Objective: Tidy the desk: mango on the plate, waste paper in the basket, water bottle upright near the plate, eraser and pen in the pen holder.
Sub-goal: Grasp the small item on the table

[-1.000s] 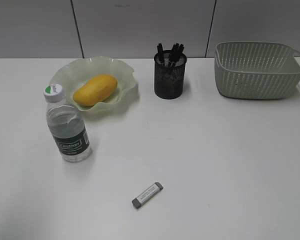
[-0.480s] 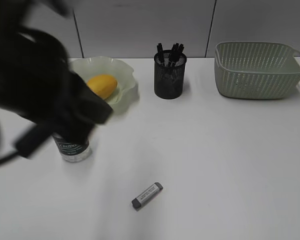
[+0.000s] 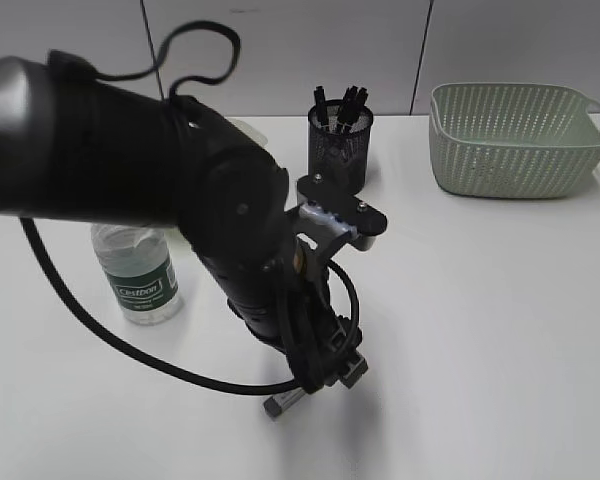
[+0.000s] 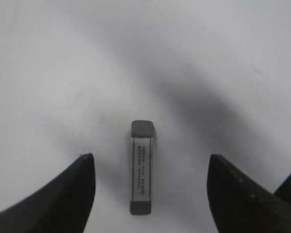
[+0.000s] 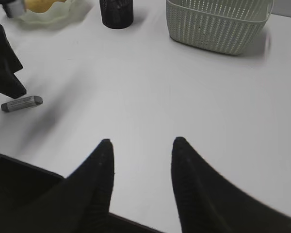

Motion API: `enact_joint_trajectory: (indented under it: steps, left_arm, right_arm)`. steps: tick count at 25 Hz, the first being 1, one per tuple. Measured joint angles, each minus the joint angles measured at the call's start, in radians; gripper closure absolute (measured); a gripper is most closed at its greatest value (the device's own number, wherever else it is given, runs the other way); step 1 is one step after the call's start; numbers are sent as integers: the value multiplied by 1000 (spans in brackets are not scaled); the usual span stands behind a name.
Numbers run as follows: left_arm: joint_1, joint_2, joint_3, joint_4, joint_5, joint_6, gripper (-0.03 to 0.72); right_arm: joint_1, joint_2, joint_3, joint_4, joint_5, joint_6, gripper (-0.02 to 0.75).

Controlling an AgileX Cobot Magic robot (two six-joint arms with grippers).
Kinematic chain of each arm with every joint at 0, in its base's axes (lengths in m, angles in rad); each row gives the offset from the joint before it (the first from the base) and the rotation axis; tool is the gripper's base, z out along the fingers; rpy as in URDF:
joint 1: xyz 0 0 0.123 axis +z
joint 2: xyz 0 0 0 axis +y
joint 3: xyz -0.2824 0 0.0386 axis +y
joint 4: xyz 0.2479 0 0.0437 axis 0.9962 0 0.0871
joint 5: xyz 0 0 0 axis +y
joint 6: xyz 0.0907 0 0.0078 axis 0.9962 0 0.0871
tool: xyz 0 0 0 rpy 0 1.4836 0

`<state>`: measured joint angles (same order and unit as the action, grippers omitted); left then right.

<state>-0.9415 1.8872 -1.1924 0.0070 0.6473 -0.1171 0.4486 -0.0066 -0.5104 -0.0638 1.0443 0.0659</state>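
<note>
My left gripper is open and hovers just above the grey-ended white eraser, which lies on the desk between its fingers. In the exterior view the left arm hides most of the eraser. The water bottle stands upright at the left. The plate holds the mango; the arm hides them in the exterior view. The pen holder holds black pens. The basket stands at the back right. My right gripper is open and empty. No waste paper shows.
The right wrist view also shows the eraser, the pen holder and the basket. A grey wall runs behind the desk. The left arm's black cable loops over the desk in front of the bottle.
The left arm has swung in from the left, across the plate and bottle, and come down over the eraser. The objects have not moved.
</note>
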Motion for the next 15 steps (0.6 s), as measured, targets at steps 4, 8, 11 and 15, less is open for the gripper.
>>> enact_joint_trajectory:
  steps: [4, 8, 11, 15]
  left_arm:
    - [0, 69, -4, 3, -7, -1, 191]
    - [0, 121, -4, 23, -24, -1, 244]
    - [0, 149, -4, 39, -44, -1, 311]
    - [0, 155, -7, 69, -49, -1, 504]
  right_arm:
    - [0, 0, 0, -1, 0, 0, 414]
    - [0, 0, 0, -3, 0, 0, 414]
    - [0, 0, 0, -3, 0, 0, 416]
    - [0, 0, 0, -3, 0, 0, 416]
